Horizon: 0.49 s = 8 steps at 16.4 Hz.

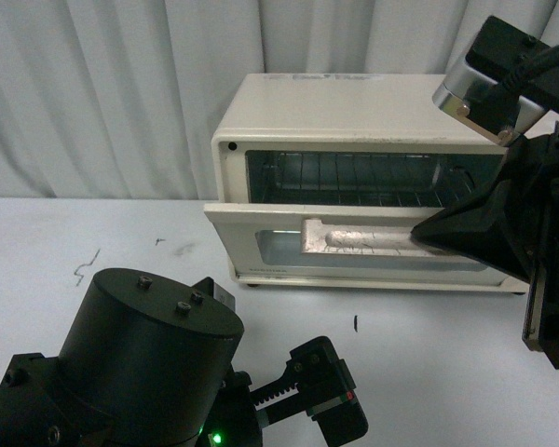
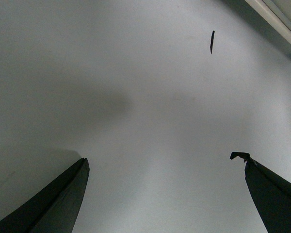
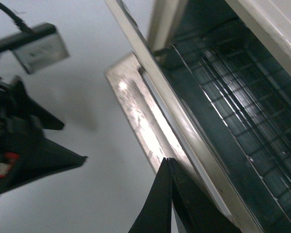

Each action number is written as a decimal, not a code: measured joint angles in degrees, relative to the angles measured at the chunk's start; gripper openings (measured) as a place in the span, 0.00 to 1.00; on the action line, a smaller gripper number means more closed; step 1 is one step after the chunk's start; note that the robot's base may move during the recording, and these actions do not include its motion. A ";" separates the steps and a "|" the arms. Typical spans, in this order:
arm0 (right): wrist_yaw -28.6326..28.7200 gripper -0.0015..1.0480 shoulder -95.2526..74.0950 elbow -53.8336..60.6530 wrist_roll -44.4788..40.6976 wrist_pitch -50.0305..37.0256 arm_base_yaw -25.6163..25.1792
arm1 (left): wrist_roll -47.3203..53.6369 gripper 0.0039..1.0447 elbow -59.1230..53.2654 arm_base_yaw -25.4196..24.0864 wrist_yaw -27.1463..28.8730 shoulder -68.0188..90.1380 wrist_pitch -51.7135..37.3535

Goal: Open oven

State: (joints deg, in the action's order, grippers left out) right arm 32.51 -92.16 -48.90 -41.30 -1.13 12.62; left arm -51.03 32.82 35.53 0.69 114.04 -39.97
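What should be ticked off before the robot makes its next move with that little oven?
1. Glass-windowed door of the cream-white boxy toaster oven partly down, wire rack exposed: ok.
2. Door fully down: not yet.
3. Right tool at the pale shiny bar handle: ok.
4. Right tool gripping the handle: cannot tell; its fingers look shut.
5. Left tool open, low over the white table, apart from the oven: ok.
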 joint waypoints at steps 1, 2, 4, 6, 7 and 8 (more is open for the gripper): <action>1.55 0.02 3.10 0.07 0.92 1.18 2.03 | 0.00 0.94 0.00 0.00 -0.02 0.00 -0.02; 2.47 0.02 5.46 0.04 1.38 1.70 3.04 | 0.00 0.94 0.00 0.00 -0.02 0.02 -0.02; 3.06 0.02 7.63 -0.52 1.90 2.60 4.04 | 0.00 0.94 0.00 0.00 -0.02 0.02 0.00; 3.08 0.02 8.74 -1.84 2.08 3.23 4.24 | 0.00 0.94 0.00 0.00 0.00 0.02 0.02; 3.06 0.02 8.76 -2.21 2.08 3.61 4.24 | 0.00 0.94 0.00 0.00 0.00 0.02 0.02; 2.91 0.02 8.76 -2.38 2.08 3.67 4.20 | 0.04 0.94 -0.04 0.00 0.04 0.02 0.00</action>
State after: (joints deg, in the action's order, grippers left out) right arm 35.42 -83.40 -51.29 -39.22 2.55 16.82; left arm -50.98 32.77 35.53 0.73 114.06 -39.97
